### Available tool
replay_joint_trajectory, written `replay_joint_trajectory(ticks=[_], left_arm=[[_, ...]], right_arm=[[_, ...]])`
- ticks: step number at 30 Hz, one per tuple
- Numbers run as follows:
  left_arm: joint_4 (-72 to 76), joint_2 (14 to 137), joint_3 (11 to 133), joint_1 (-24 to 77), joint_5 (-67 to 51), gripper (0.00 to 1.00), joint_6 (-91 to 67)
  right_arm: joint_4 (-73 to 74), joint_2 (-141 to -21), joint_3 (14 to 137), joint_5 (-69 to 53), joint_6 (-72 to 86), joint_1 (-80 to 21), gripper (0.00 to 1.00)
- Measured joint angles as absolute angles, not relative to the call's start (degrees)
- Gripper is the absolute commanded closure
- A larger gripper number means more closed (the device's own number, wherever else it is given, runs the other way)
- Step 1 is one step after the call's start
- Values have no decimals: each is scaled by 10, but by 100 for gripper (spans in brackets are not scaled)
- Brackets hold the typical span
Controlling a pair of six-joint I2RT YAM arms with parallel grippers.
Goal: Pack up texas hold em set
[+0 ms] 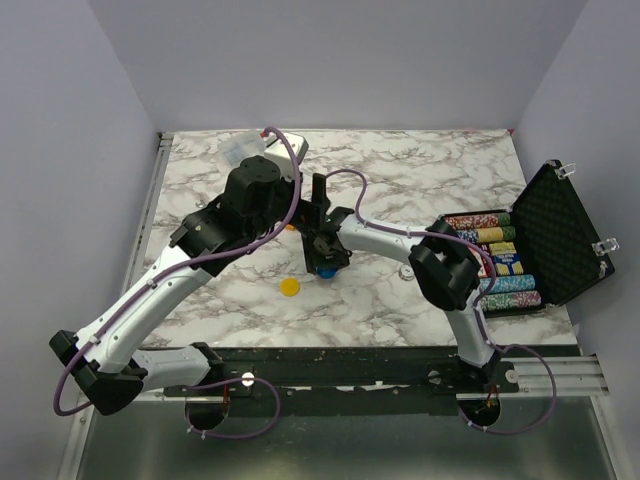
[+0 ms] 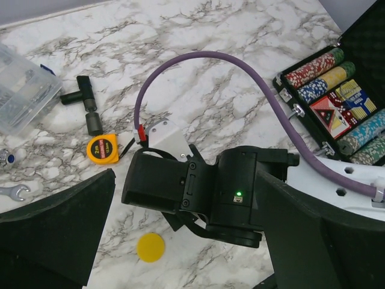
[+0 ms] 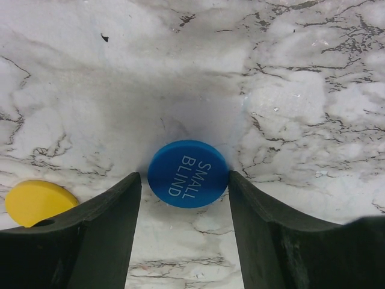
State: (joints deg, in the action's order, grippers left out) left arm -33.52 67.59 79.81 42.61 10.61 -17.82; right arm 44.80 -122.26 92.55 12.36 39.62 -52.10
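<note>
The black briefcase (image 1: 565, 235) lies open at the right with rows of chips (image 1: 495, 262); it also shows in the left wrist view (image 2: 301, 111), with a red card box (image 2: 329, 114) inside. A blue disc (image 3: 188, 173) marked SMALL BLIND lies flat on the marble. My right gripper (image 3: 184, 198) is open, low over the table, one finger on each side of the disc; the right finger (image 3: 264, 229) is at its edge. A yellow disc (image 3: 33, 201) (image 1: 290, 288) lies just left. My left gripper (image 2: 187, 198) is open and empty, hovering above the right gripper (image 1: 325, 262).
An orange tape measure (image 2: 103, 149), a black T-shaped piece (image 2: 87, 102), a small wrench (image 2: 15, 192) and a clear compartment box (image 2: 24, 90) lie at the far left. A small pale round thing (image 1: 408, 270) sits left of the case. The right arm's purple cable (image 2: 240, 66) arches over the table.
</note>
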Motion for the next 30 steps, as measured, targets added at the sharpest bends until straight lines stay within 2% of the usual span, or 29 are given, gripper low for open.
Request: replay_joint_trajectory(ticks=[9,21,30], left_arm=[[-334,668,798,440,112,2,-170],[-333,671,798,440,153,1,-174],[-326,674,792,436,171,2,-174]], right_arm=[[448,-1223,925,126,411,-522,58],[387,-1184,862,150,435,-524,99],[368,-1126,782,162,450,-496,99]])
